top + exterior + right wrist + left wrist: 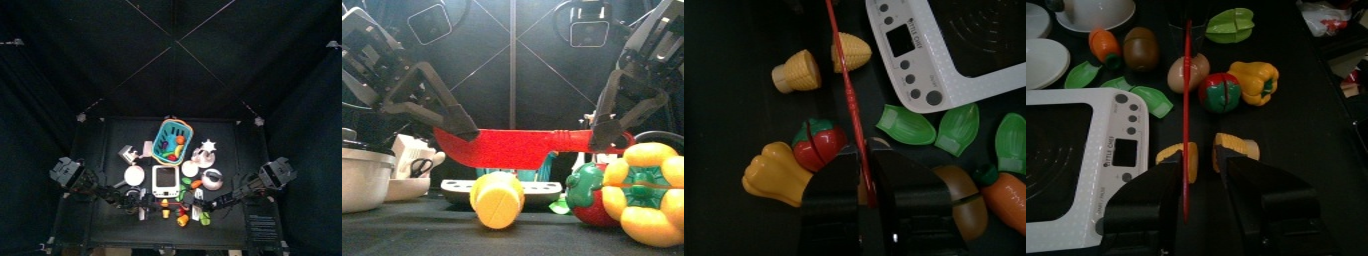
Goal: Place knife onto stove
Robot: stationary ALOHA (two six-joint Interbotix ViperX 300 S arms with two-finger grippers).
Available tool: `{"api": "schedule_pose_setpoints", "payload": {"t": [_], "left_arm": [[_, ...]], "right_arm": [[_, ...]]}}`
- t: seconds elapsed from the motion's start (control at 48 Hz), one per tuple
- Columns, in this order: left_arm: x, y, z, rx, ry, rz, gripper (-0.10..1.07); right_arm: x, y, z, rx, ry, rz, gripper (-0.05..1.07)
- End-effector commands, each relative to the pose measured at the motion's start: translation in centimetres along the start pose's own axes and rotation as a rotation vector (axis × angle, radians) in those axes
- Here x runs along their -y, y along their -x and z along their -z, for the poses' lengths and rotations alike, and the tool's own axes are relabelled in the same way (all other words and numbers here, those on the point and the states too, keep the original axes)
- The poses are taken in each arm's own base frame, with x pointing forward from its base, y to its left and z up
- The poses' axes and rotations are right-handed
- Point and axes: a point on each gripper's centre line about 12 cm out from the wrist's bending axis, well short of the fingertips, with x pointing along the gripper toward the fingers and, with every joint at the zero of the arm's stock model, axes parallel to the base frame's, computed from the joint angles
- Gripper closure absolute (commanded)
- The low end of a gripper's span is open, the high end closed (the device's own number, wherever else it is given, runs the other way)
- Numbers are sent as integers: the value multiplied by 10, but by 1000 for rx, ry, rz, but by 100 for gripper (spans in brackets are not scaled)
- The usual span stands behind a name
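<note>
The red knife hangs level above the table between my two arms. My right gripper is shut on its handle end, and in the right wrist view the blade runs straight out from between the jaws. My left gripper is at the blade's other end. In the left wrist view the blade stands edge-on between the jaws, close against one finger, with a gap on the other side. The white stove lies beside and below the left gripper, and also shows as the stove and the stove.
Toy food lies under the knife: a yellow pepper, a red-and-green fruit, a cut corn cob and green leaves. White plates stand at the right, a pan and a utensil holder at the left. A teal basket stands at the back.
</note>
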Motion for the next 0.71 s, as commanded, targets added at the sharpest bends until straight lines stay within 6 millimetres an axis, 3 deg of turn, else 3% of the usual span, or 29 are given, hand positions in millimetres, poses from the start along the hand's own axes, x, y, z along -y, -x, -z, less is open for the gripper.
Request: {"api": "schedule_pose_setpoints", "payload": {"t": [0.0,0.438,0.688], "left_arm": [[0,3,-14,56,7,-1,25],[-21,20,-24,168,12,-71,25],[-30,32,-25,205,15,-95,25]], "right_arm": [[0,9,-11,32,-22,-9,64],[-9,34,-9,60,-24,-63,64],[-4,56,5,40,-77,-91,64]]}}
